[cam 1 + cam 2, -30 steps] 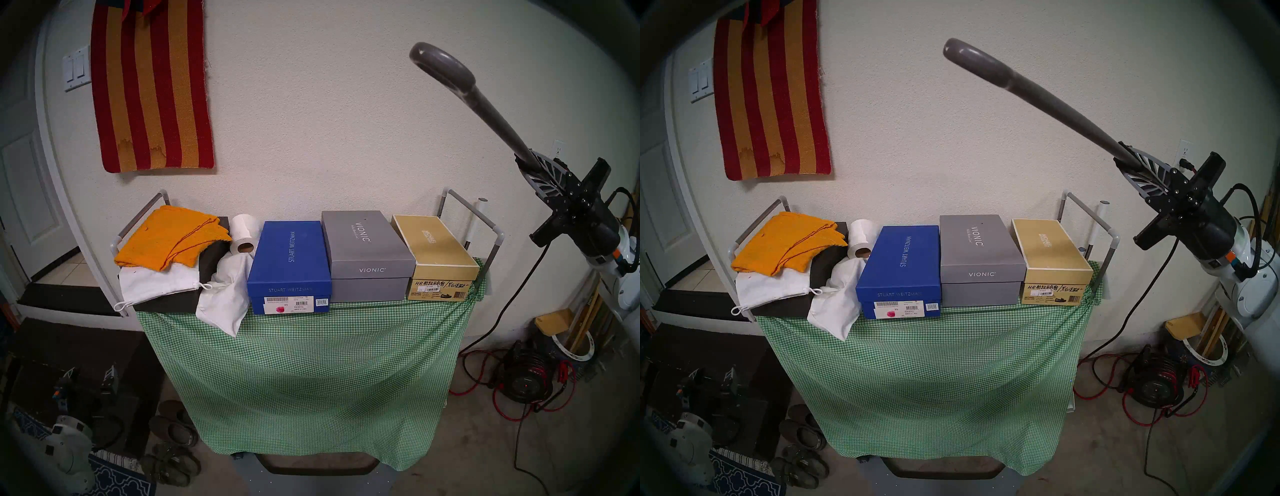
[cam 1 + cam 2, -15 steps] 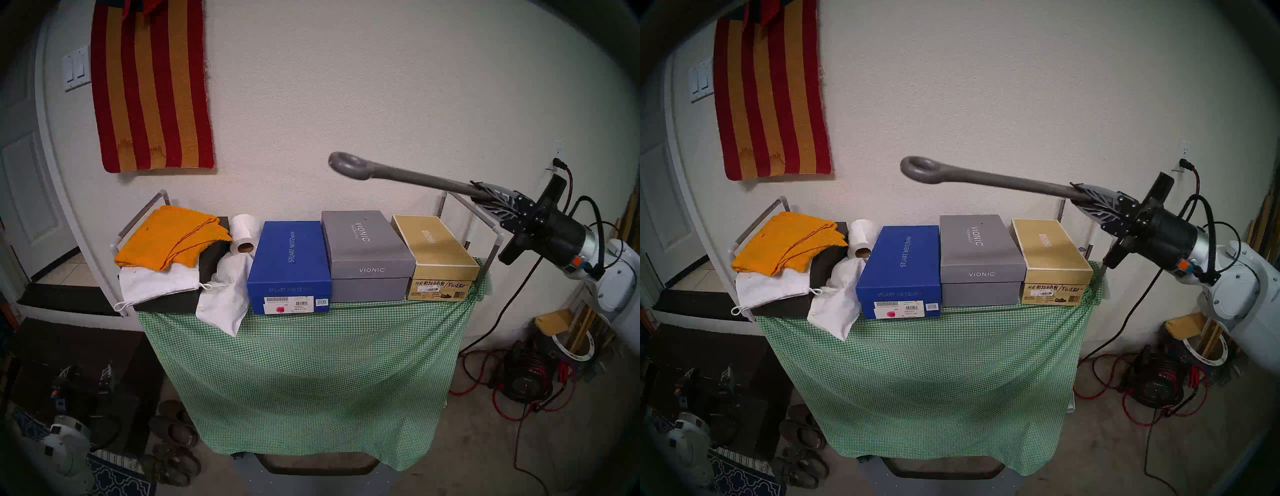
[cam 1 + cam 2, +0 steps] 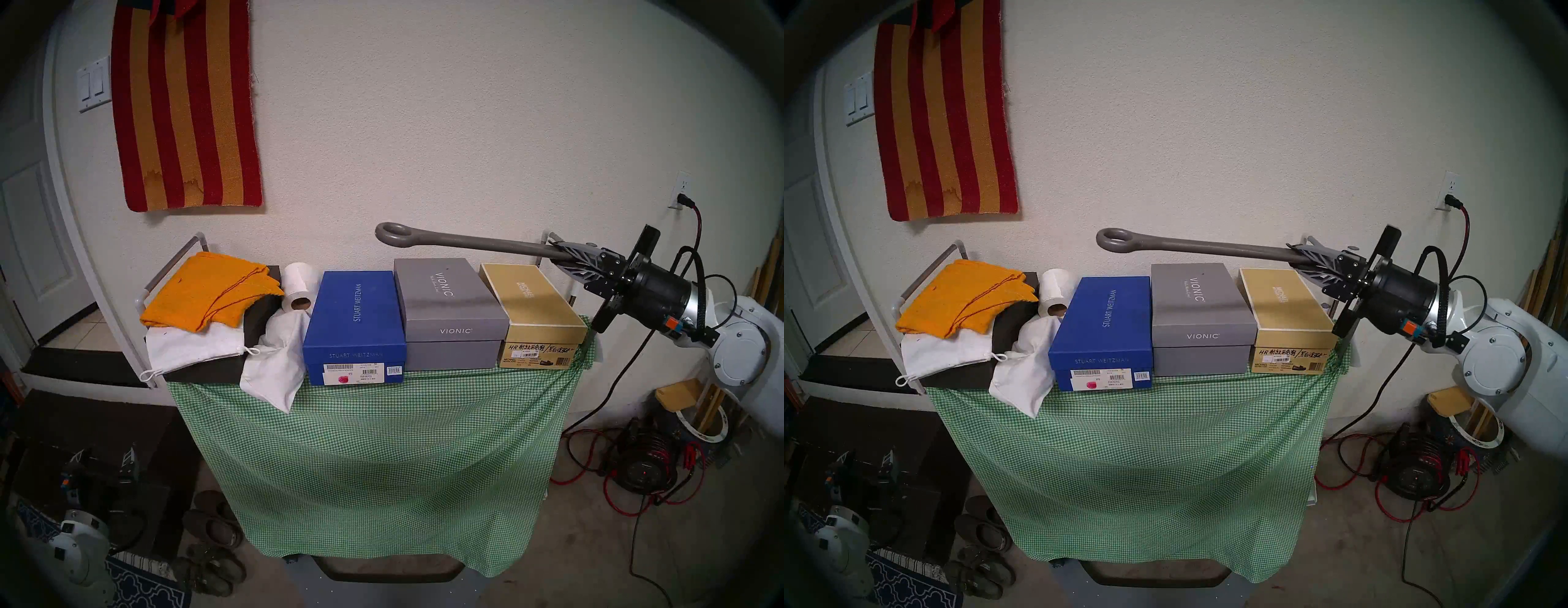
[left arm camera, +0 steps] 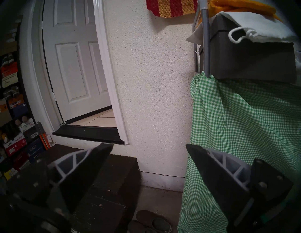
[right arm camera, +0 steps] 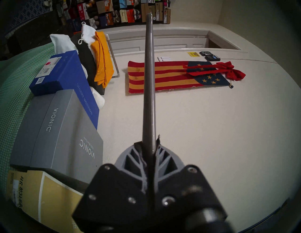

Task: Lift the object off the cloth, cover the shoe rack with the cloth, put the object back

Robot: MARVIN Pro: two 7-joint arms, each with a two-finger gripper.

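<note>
Gingham cloth [image 3: 382,458] already drapes the shoe rack [image 3: 594,271] front, so only the put-back remains: right gripper [image 3: 566,254], jaws clamped on one end of the shoehorn [image 3: 466,244], holds it near-level above the Vionic box [image 3: 445,297] and tan Michael Kors box [image 3: 534,305], while left gripper [image 4: 149,147], jaws wide and empty, hangs low at left.
</note>
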